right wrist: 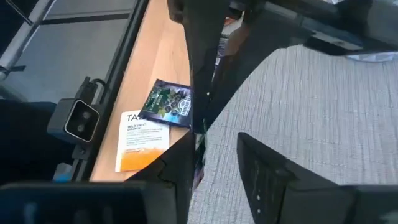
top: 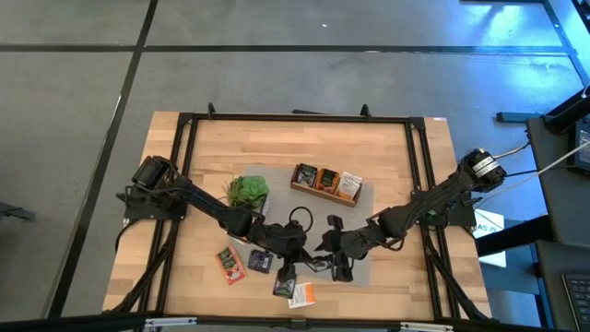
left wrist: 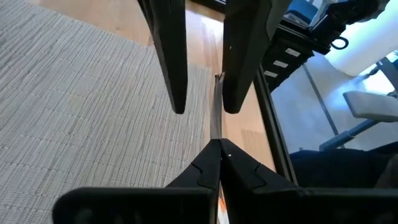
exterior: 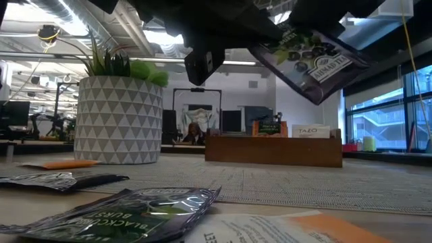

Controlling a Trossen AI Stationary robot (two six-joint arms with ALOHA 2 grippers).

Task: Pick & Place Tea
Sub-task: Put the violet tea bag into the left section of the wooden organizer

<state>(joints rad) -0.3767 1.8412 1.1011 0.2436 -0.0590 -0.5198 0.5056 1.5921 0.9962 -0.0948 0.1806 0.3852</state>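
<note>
My fingers (left wrist: 174,56) looked like matt black plastic. The mat (left wrist: 81,106) under them was coarse woven grey cloth, the table (top: 387,152) pale, smooth wood. The dark sachet (exterior: 314,64) I held was glossy foil, and the white sachet (right wrist: 142,140) looked like matt paper.

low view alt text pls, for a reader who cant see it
A dark blackcurrant tea sachet hangs tilted in the air under the dark arms, above a grey mat. Behind stand a triangle-patterned plant pot and a wooden box; more sachets lie flat in front.
</note>
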